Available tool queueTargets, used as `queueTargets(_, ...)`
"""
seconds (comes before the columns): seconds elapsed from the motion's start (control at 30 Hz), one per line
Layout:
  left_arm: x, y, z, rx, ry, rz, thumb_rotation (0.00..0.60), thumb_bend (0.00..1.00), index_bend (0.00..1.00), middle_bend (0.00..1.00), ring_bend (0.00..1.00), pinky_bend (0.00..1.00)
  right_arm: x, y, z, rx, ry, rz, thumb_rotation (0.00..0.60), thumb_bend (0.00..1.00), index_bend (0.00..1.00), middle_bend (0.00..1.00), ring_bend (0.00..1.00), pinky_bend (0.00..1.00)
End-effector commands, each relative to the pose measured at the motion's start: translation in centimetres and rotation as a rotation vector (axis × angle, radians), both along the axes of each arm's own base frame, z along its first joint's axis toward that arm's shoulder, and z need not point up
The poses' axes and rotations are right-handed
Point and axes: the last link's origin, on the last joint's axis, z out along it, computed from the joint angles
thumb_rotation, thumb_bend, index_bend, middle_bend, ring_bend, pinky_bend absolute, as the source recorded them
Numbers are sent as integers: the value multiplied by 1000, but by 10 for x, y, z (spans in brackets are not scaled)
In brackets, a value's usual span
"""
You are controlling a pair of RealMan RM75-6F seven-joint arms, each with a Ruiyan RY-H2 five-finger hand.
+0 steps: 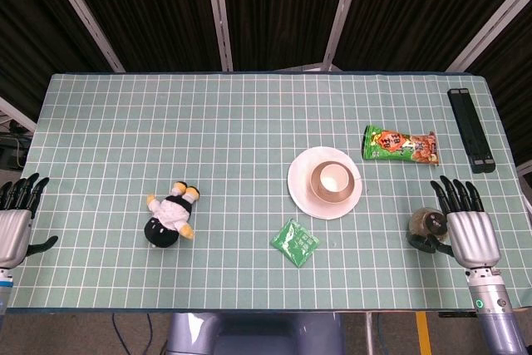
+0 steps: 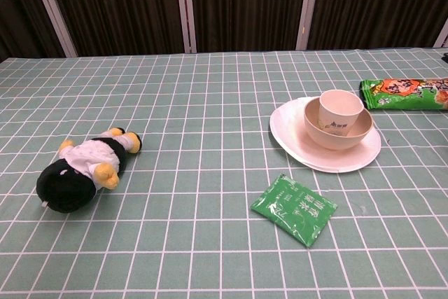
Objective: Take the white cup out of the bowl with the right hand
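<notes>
The right hand (image 1: 470, 230) lies at the near right edge of the bench (image 1: 249, 122), back upward, its dark fingers (image 1: 455, 193) spread and pointing away from the robot; it is empty. A small dark roundish object (image 1: 427, 225) sits just beside its thumb, though whether they touch cannot be told. The left hand (image 1: 17, 222) lies at the near left edge, fingers also apart, thumb out to the side, holding nothing. Neither hand shows in the chest view.

The bench wears a pale green cloth ruled in white squares. Behind it hang dark pleated curtains crossed by pale metal bars.

The cup (image 1: 332, 179) stands upright inside the bowl (image 1: 317, 190), well to the left of the right hand and a little farther away. It is white, smooth and tapered, with a small print on its side. The bowl is beige and round, resting on a white plate (image 1: 301, 184). A glossy green sachet (image 1: 295, 243) lies flat nearer the robot than the plate. A green and orange snack pack (image 1: 399, 145) lies beyond the right hand, and a black bar (image 1: 470, 129) further off at the right edge. A soft plush toy (image 1: 170, 215), black, white and yellow, lies on its side between the two hands, nearer the left
</notes>
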Motion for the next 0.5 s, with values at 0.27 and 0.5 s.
queueTargets(0.27,0,-1,1,5,-2,-1,600,0,0,0,0,0,0,2,-1,2,5,5,600,108,0,0,0,0)
queueTargets(0.5,-1,-1,0,3,0,3,600,0,0,0,0,0,3,2,0,-2,-8,18,600,108,0,0,0,0)
